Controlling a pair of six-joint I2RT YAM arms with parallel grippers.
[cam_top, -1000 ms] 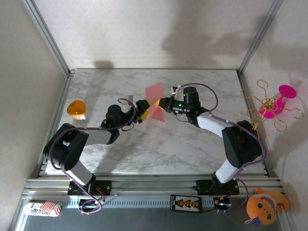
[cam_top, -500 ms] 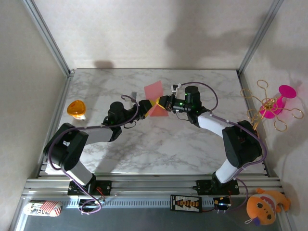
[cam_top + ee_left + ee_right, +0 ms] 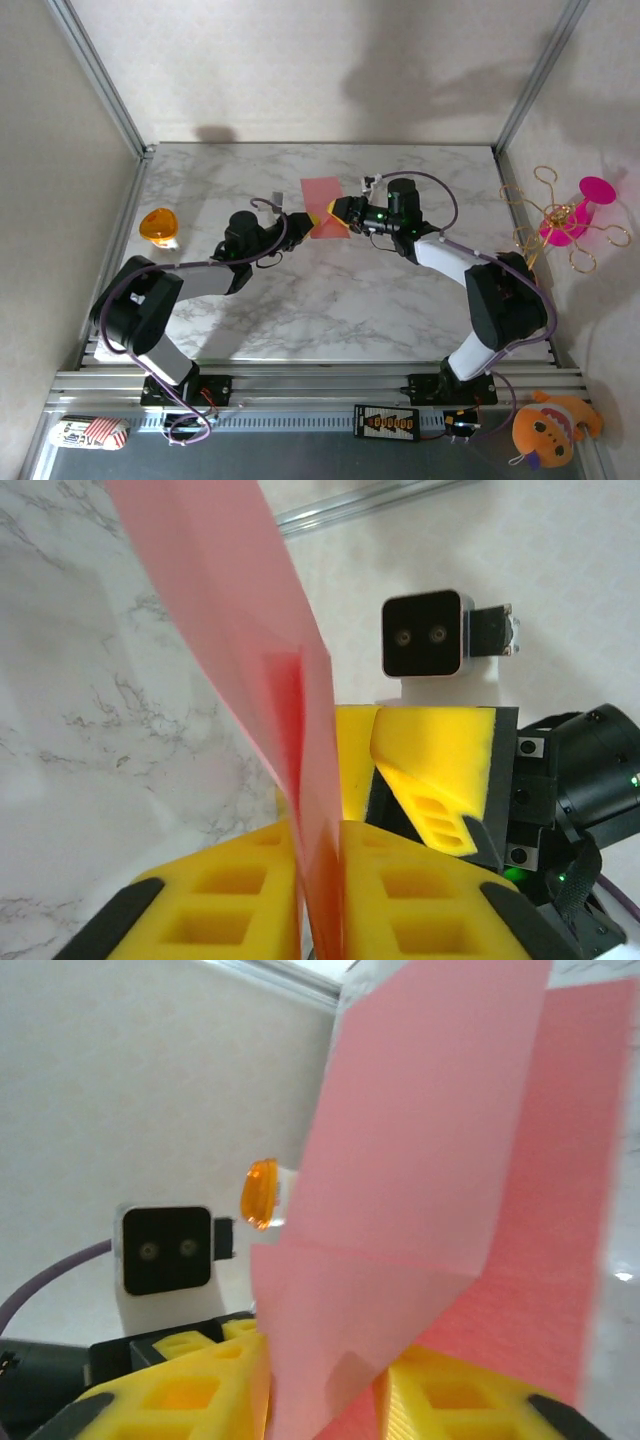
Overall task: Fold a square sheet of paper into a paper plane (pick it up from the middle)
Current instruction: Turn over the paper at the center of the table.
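Left gripper [image 3: 318,845]: jaws pinch the lower edge of the square sheet of paper [image 3: 225,600]. Right gripper [image 3: 322,1360]: jaws slightly spread, with a creased part of the sheet standing between them. The sheet is held clear of the worktop [image 3: 330,300], above its far middle.

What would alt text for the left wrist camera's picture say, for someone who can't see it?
A salmon-pink sheet of paper rises nearly edge-on, pinched at the bottom between the left arm's yellow jaws. Close beside it are the right arm's yellow jaws and its small wrist camera, over a white marble table.
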